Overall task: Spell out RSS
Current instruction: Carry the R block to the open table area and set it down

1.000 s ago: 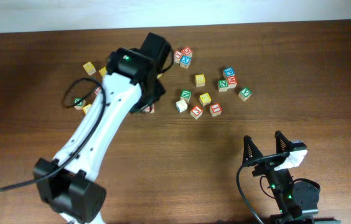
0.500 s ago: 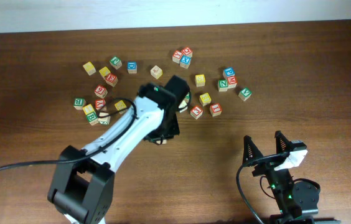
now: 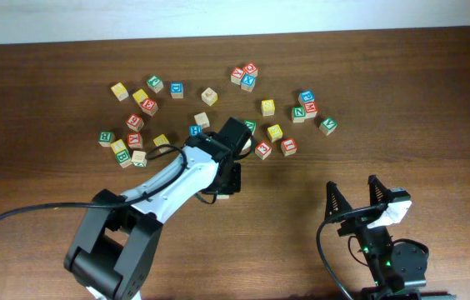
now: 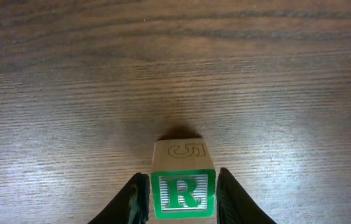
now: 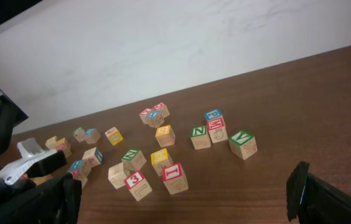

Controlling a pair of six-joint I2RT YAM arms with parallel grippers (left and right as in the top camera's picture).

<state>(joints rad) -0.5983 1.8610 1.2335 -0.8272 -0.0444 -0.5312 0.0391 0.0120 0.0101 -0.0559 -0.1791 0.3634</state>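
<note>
My left gripper is shut on a wooden block with a green R on its top face. It holds the block low over bare table just in front of the scattered blocks. In the overhead view only a corner of that block shows under the gripper. My right gripper is open and empty near the front right; its fingers frame the right wrist view. I cannot pick out any S blocks.
Several letter blocks lie scattered across the back of the table, in a left cluster and a right cluster. A green V block lies closest to the right gripper.
My left arm has swung from the back left cluster toward the front centre, carrying the R block, and has come down close to the table. The right arm has not moved.
</note>
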